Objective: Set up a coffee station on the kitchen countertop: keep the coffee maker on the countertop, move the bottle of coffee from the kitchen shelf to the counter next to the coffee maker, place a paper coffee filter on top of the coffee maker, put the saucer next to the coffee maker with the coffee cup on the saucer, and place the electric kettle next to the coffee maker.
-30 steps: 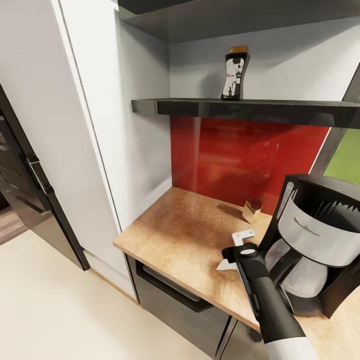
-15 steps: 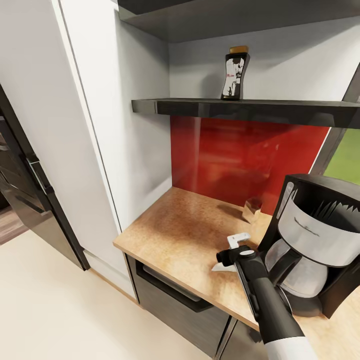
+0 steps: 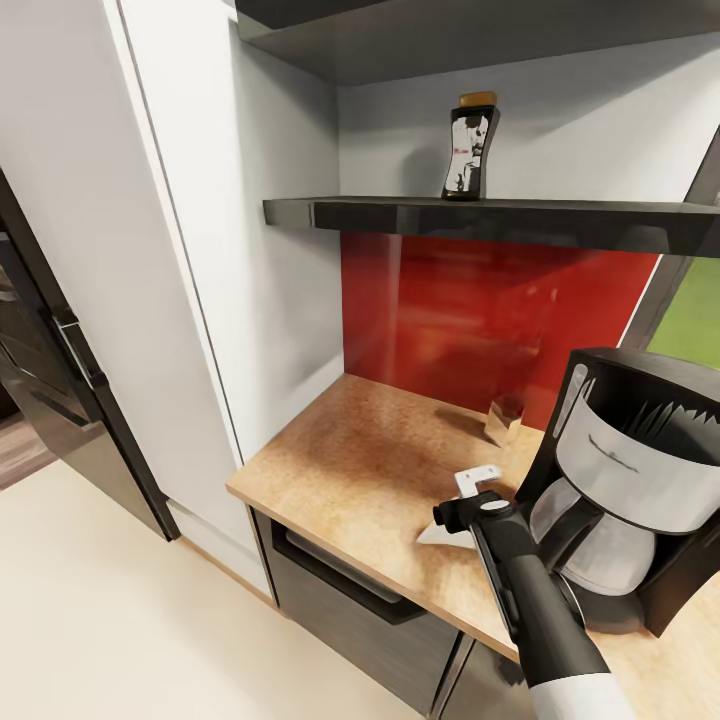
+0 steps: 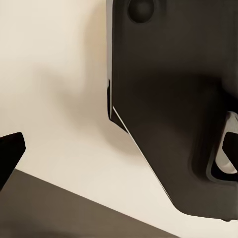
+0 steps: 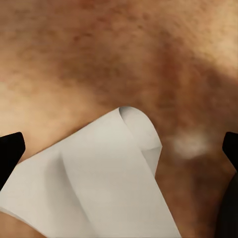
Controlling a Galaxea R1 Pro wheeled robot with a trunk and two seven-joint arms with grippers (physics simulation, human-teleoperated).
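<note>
Right gripper (image 5: 119,148) spread wide over paper coffee filter (image 5: 104,183) lying on kitchen countertop (image 3: 350,460); lower straight, straddle raised fold, pinch lightly, then lift to coffee maker (image 3: 630,470)

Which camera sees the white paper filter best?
The right wrist view: the paper coffee filter lies big and curled on the kitchen countertop. The head view shows a small white corner beside the right arm.

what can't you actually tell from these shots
- Paper coffee filter: in the head view the right gripper covers most of it; the right wrist view's edge cuts it off.
- Coffee maker: cut by the head view's right edge.
- Bottle of coffee: label too small to read.
</note>
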